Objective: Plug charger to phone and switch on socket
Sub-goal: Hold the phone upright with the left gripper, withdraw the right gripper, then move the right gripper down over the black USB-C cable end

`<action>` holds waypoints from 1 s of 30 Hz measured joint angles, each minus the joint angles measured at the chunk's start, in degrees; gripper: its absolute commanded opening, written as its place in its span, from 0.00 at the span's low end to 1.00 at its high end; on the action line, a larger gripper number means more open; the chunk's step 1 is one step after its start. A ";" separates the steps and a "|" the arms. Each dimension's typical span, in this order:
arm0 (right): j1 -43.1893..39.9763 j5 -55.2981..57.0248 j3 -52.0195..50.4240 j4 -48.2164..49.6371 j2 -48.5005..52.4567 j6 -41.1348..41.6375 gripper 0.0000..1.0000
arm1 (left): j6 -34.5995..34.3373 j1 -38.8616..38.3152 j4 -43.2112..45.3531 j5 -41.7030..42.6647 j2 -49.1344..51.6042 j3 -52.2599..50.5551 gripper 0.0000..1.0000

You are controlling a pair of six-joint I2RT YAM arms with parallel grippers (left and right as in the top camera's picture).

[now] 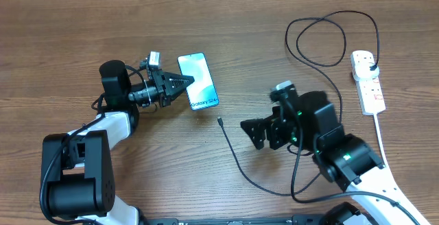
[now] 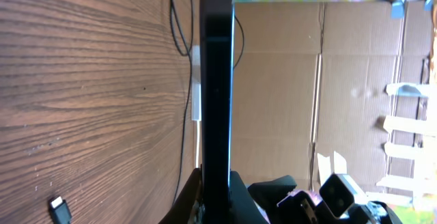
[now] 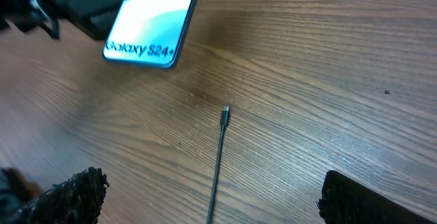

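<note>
The phone [image 1: 199,81] has a light blue screen facing up, with "Galaxy" text at its near end. My left gripper [image 1: 186,82] is shut on its left edge. In the left wrist view the phone [image 2: 217,80] shows edge-on between the jaws of that gripper [image 2: 217,193]. The charger's thin black cable [image 1: 236,163] ends in a connector tip [image 1: 219,121] lying on the table just below the phone. Its black plug [image 1: 371,66] sits in the white socket [image 1: 368,81] at the far right. My right gripper [image 1: 250,130] is open, with the cable [image 3: 218,156] on the table well below its fingertips [image 3: 75,190]; the tip [image 3: 225,115] lies ahead.
The socket's white cord [image 1: 384,149] runs down the right side past my right arm. The charger cable makes a loop [image 1: 322,40] at the back right. A cardboard wall [image 2: 328,80] stands behind the table.
</note>
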 measured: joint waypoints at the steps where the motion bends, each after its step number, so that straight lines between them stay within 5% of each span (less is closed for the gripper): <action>1: 1.03 1.25 0.00 0.02 0.13 -0.13 1.00 | 0.15 0.00 0.37 0.09 0.00 0.00 0.05; 30: 12.24 16.48 0.00 10.91 22.64 -6.14 0.83 | 0.76 3.91 2.45 -0.33 0.00 0.11 0.04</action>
